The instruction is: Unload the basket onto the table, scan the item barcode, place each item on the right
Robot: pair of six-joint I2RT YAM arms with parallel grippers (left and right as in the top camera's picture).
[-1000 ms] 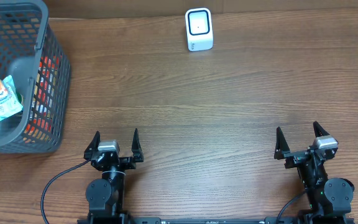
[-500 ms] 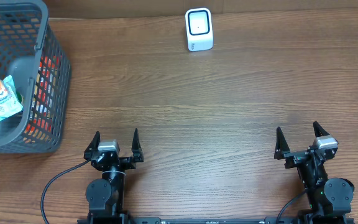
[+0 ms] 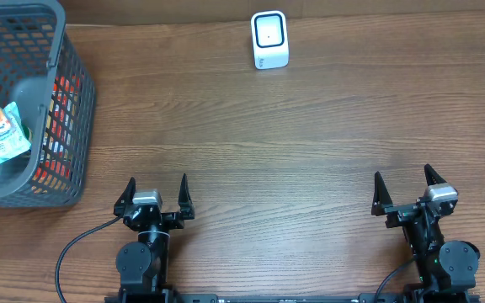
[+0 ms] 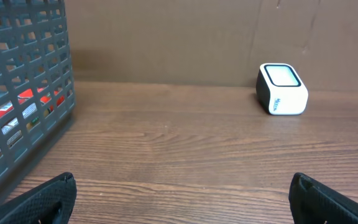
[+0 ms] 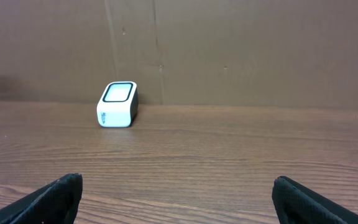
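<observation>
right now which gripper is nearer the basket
Left. The left gripper sits close by the near corner of the basket; the right gripper is much farther off to the right.

Basket [image 3: 76, 109] at far left of bench [image 3: 293, 135], packet [image 3: 2, 130] lying in it; scanner [image 3: 269, 39] at far centre; left gripper [image 3: 157, 178] near left, right gripper [image 3: 402, 172] near right, both well apart from scanner.

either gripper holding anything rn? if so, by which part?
Nothing is held. The left gripper and right gripper both have their jaws open and empty. The pouch lies in the basket.
</observation>
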